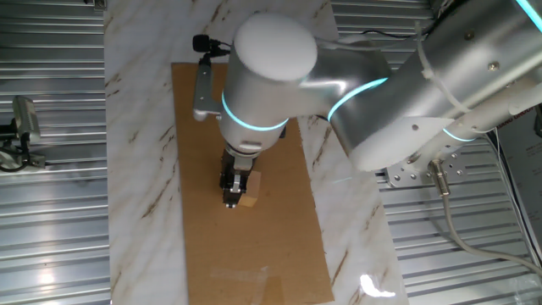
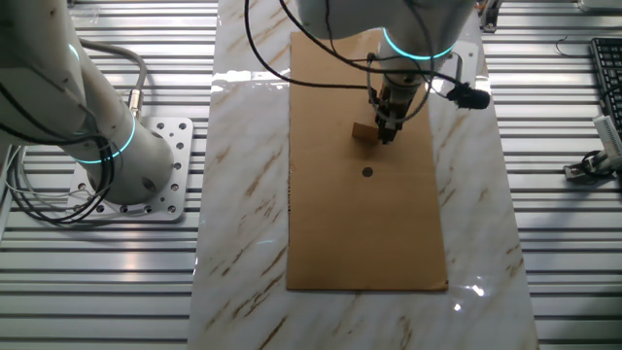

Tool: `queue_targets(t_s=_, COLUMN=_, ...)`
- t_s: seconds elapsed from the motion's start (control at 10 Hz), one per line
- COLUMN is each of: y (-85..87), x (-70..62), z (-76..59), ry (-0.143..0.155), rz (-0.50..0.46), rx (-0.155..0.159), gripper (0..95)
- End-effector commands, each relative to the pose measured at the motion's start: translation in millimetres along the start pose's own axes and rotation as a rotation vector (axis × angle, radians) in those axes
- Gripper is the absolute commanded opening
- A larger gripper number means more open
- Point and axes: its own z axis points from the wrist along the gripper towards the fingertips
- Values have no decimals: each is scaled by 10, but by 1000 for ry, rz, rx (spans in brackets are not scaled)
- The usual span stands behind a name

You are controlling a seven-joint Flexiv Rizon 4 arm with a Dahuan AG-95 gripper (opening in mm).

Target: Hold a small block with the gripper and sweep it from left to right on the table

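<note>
The small block is a pale tan wooden cube held by the gripper above the brown board, which lies on the white marble table. The black gripper points straight down at the tip of the silver-white arm. Its fingers stand close together against the block's side, and the block sticks out to one side of them. In the other fixed view the block shows just left of the gripper, over the far part of the board. The fingertips are a little above the board.
A small dark dot marks the board just in front of the block. A black camera juts from the wrist. The arm's base plate sits left of the table on ribbed metal flooring. A keyboard lies at the far right.
</note>
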Motion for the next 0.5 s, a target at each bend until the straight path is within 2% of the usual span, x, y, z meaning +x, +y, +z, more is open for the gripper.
queue_targets(t_s=0.1, y=14, x=-8, z=315, ry=4, rz=-12, rx=-5, gripper=0)
queue_targets(t_s=0.2, y=27, x=-3, z=318, ry=11, rz=-23, rx=-4, gripper=0)
queue_targets(t_s=0.3, y=49, x=8, z=323, ry=25, rz=-37, rx=-24, gripper=0)
queue_targets(t_s=0.4, y=59, x=13, z=325, ry=20, rz=-64, rx=17, gripper=0)
queue_targets(t_s=0.5, y=60, x=13, z=325, ry=17, rz=-67, rx=16, gripper=0)
